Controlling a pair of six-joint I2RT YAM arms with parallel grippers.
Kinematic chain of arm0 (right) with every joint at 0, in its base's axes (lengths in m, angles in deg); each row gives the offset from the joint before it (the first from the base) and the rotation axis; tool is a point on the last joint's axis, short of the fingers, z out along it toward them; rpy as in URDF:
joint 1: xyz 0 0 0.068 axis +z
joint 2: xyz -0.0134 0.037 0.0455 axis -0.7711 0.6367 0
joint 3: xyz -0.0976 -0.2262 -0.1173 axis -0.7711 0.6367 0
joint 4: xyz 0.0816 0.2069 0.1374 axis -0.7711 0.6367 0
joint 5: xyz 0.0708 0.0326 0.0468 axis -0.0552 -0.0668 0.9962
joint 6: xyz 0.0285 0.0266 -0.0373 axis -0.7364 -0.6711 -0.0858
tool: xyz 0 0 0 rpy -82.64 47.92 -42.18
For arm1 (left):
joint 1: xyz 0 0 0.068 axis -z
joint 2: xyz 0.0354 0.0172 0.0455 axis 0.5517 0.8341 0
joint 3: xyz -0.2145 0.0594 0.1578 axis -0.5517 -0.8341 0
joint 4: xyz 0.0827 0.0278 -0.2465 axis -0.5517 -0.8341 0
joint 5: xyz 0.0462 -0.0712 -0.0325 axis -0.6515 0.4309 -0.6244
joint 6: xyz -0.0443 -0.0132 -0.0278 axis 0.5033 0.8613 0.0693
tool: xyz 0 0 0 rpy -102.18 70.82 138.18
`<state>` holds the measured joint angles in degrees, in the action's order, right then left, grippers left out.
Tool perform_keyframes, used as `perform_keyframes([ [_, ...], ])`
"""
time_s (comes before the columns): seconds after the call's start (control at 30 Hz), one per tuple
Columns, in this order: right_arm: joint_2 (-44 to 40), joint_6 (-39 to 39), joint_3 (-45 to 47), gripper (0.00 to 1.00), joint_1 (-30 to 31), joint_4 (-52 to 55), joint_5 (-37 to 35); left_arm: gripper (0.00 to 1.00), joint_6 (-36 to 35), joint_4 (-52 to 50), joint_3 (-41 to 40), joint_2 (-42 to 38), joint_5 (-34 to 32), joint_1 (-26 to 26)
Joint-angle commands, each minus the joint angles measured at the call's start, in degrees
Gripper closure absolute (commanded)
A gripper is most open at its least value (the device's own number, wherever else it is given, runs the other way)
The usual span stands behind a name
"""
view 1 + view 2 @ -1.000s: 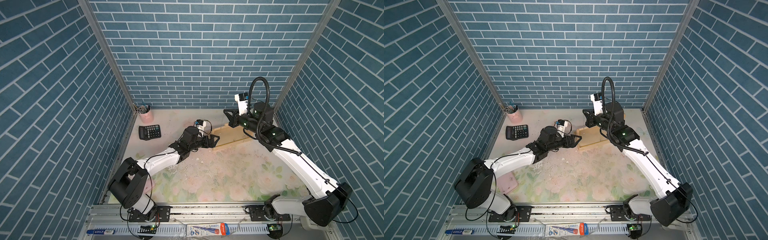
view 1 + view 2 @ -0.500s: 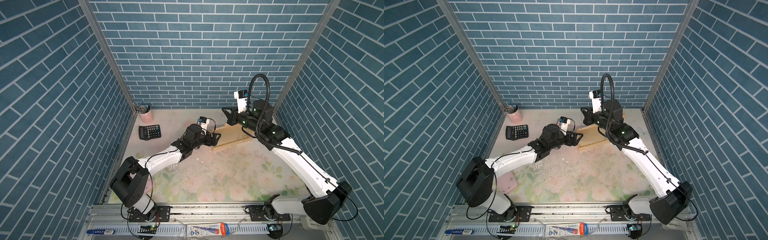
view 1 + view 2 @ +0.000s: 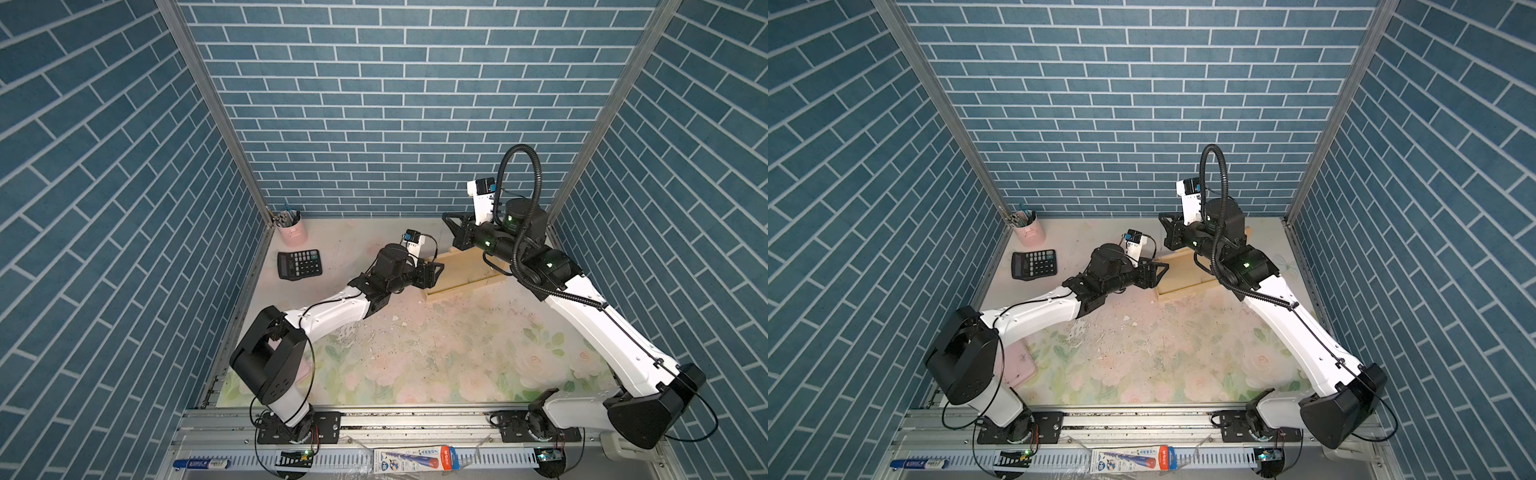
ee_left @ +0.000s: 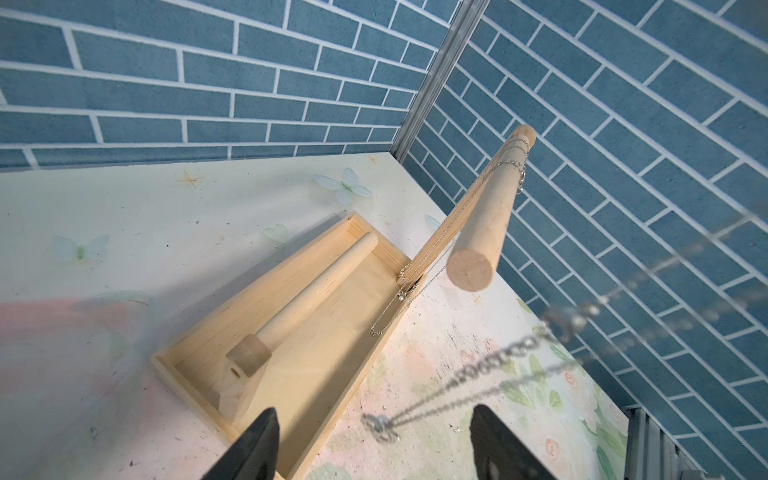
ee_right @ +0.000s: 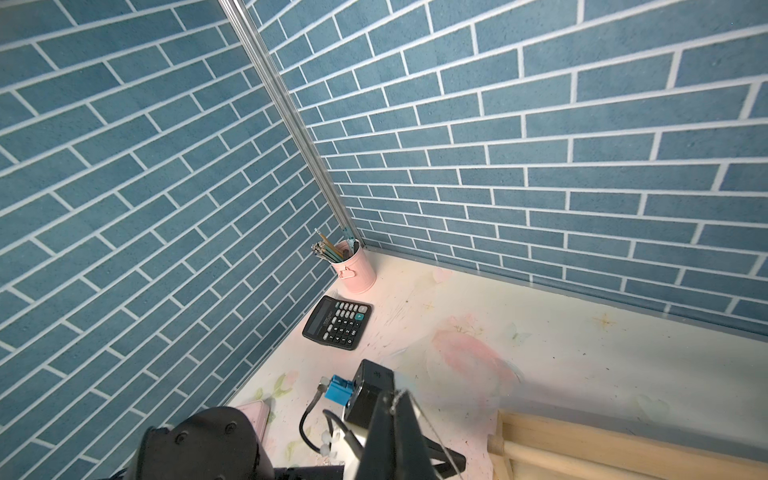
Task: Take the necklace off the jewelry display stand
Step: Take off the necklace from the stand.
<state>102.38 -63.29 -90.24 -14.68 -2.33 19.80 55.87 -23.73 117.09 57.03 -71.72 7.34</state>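
The left gripper point(image 4: 374, 419) has its jaws spread, grasping nothing. Just ahead, between them, a strand of the necklace point(image 4: 515, 347) runs taut and out of focus, slanting up and away. The right gripper point(image 5: 397, 399) is clenched, with a thin thread of chain at its tip, so it seems to be pinching the necklace. Beyond the left gripper stands the jewelry display stand point(image 4: 332, 324). Farther on, chain loops wrap the far end of its dowel bar point(image 4: 486, 216). The chain looks light, limp, thin and snag-prone. I would pinch one strand squarely and draw it gently along the bar, since hard pulls risk breaking links.
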Motion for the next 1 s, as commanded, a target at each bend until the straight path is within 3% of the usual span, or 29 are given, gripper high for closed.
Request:
perform_keyframes([
  [0.0, 0.28, -0.93, -1.89, 1.0, 0.46, 0.27, -0.56, 0.34, -0.82, 1.6, 1.15, 0.44, 1.13, 0.32],
  [0.5, 0.35, -0.61, -2.34, 1.0, 0.53, 0.44, -0.56, 0.56, -0.8, 1.68, 2.55, 1.62, 3.33, 0.31],
  [0.97, 0.09, -0.6, -1.97, 1.0, 0.62, 0.51, -0.45, 0.7, -0.54, 2.19, 2.48, 1.89, 3.9, 0.31],
])
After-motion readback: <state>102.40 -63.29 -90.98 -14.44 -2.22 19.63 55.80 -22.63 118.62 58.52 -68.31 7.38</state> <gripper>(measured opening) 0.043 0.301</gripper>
